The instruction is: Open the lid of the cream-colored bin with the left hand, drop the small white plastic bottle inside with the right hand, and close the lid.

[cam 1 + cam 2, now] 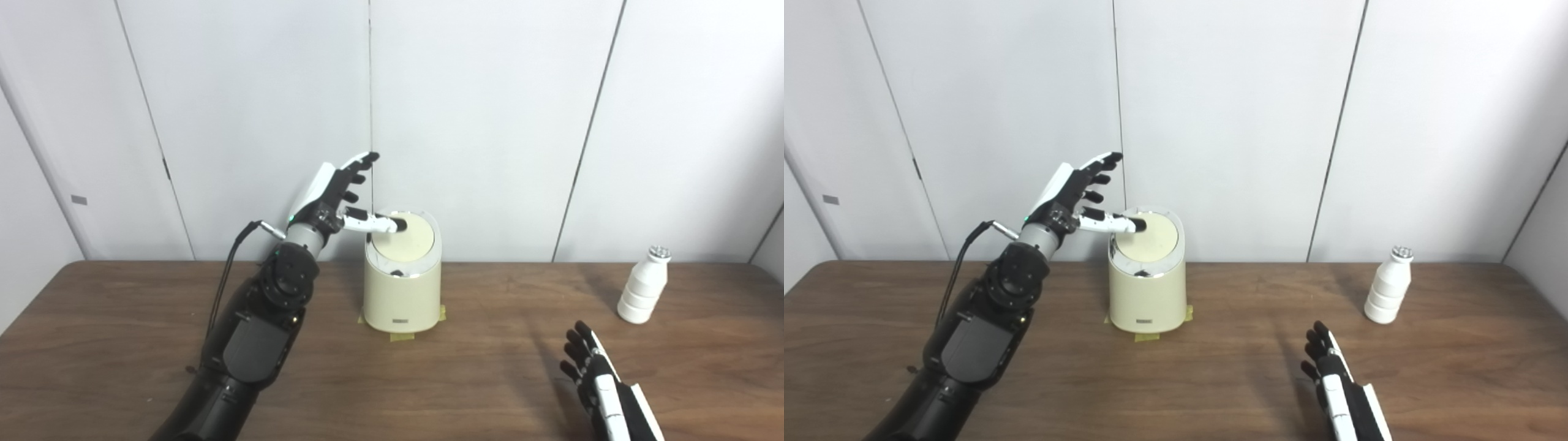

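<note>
Left robot hand is raised at the bin's upper left, fingers spread apart and pointing up and right, holding nothing. Its thumb sticks out sideways over the left part of the lid – tip looks to be on or just above the lid surface, can't tell which. A black cable loops off the wrist area down along the forearm.

Cream-colored bin stands upright on the brown desk, near the back edge, centre-left. Lid is down and flat, a shiny trim band under it at the front. Yellow tape strips show at the bin's base, front and right side.

Right robot hand sits low at the near right of the desk, fingers extended and slightly apart, empty – well apart from both bin and bottle.

Small white plastic bottle stands upright far right on the desk, near the back edge, ribbed body, cap on. Nothing touching it.

White wall panels behind.
</note>
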You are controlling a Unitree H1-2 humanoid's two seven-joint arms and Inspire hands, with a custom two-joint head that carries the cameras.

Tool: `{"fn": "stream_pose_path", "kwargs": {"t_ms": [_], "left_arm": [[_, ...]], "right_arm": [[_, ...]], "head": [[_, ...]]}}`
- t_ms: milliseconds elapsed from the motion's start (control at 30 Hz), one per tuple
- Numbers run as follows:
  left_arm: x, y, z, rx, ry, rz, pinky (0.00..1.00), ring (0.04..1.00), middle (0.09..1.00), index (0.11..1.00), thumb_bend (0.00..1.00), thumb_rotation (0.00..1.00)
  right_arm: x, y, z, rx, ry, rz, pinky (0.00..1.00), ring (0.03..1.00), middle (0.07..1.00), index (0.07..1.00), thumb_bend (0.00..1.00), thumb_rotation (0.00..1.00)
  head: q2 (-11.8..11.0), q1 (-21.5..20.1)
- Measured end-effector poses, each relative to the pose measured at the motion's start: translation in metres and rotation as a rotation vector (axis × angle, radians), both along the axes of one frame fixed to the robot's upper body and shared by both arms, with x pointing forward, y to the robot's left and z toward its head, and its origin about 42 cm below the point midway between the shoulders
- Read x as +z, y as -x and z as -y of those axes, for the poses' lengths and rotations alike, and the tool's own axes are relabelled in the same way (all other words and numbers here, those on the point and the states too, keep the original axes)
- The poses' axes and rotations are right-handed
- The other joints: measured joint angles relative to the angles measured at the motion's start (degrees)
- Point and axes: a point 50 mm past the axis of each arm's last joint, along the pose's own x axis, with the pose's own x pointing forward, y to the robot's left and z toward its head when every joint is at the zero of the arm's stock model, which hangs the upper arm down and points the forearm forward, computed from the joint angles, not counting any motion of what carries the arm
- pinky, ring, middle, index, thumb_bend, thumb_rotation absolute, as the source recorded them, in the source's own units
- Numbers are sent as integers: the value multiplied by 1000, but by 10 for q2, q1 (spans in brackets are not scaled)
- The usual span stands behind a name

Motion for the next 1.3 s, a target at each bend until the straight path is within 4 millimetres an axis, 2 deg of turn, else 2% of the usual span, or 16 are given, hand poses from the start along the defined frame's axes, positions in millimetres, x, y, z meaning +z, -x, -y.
{"fn": "stream_pose_path", "kwargs": {"t_ms": [200,333,467,667,967,1067,1200,1300], "left_arm": [[-9,-5,5,-12,-83,49,766,856,899,912,920,106],[-14,-8,7,-17,-145,85,748,857,900,912,918,111],[-18,-7,10,-23,-232,130,725,847,894,900,924,131],[-23,-8,9,-28,-346,203,752,849,880,887,902,110],[-27,-10,6,-49,-521,327,755,829,865,895,939,77],[-25,-9,8,-50,-580,388,729,813,853,883,967,69],[-23,-8,12,-71,-648,458,754,799,838,877,993,65],[-21,-9,14,-93,-703,502,808,824,854,902,996,68]], "right_arm": [[1,0,-1,-6,9,2,926,956,961,968,497,929],[1,0,0,-9,10,2,930,959,962,968,534,935],[1,0,-1,-9,9,3,934,965,968,972,508,938],[1,0,-1,-14,5,4,935,959,960,963,515,914],[1,0,0,-16,3,4,933,961,960,966,516,909],[1,0,0,-16,2,4,934,961,962,967,511,901],[1,0,0,-17,1,4,931,958,960,965,515,890],[1,0,0,-18,-2,5,928,958,960,966,521,891]], "head": [[2,-3],[2,-4],[2,-8],[1,-8],[2,-6],[2,-6],[3,-4],[3,-4]]}}
